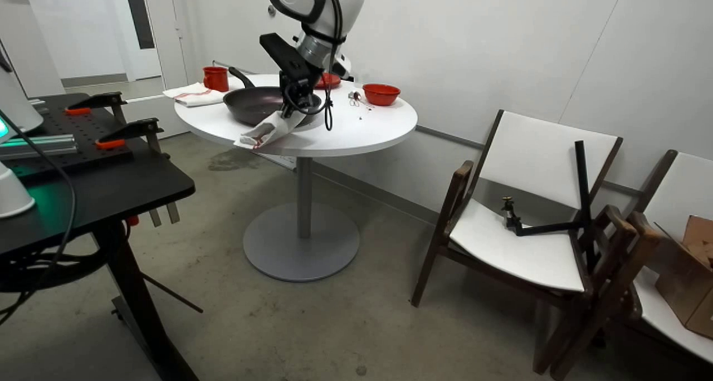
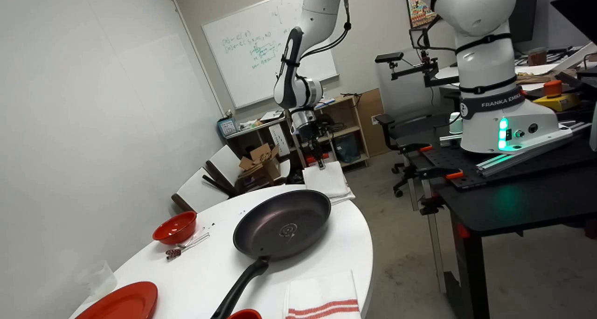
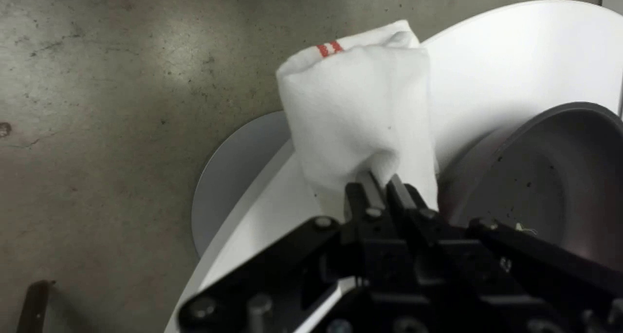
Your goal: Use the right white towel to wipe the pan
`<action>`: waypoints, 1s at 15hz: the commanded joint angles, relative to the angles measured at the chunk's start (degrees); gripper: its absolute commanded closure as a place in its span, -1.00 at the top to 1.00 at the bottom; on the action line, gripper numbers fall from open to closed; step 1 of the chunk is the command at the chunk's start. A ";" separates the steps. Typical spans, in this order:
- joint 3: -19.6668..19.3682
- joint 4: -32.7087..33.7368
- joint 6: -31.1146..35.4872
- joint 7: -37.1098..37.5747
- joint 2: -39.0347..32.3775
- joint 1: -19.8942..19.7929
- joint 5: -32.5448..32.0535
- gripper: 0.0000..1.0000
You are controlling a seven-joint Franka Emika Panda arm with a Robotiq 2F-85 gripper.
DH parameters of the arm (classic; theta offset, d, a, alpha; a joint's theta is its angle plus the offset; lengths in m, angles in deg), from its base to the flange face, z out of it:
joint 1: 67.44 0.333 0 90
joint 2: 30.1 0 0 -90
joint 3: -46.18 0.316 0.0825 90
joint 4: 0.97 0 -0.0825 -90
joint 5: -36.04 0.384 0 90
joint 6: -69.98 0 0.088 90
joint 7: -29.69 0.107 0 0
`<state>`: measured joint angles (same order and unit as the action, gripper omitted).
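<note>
One gripper [image 3: 383, 178] closed on white towel [image 3: 357, 104], pan [image 2: 282, 225], its handle [image 2: 243, 281] only in both exterior views

In an exterior view, the dark band [image 2: 493, 104] round the robot's white base [image 2: 485, 128] reads FRANKA EMIKA; on the whiteboard [image 2: 249, 72] stand lines of green handwriting [image 2: 262, 52], too blurred to make out, and the round emblem [image 2: 288, 230] inside the pan [image 2: 275, 209] is too small to read

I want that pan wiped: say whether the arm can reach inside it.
Likely yes: the gripper, pinching a white towel, is close beside the pan, and nothing covers the pan's open top.
</note>
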<state>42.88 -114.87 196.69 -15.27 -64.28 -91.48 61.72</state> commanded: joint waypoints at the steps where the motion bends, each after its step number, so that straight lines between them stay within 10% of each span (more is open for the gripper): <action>1: 0.18 -10.30 4.90 0.25 11.22 1.53 -0.76 -0.96; 15: -0.07 -16.27 7.15 10.54 32.86 13.89 -6.66 -0.96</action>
<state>42.93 -130.04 203.50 -8.74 -34.89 -80.35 58.26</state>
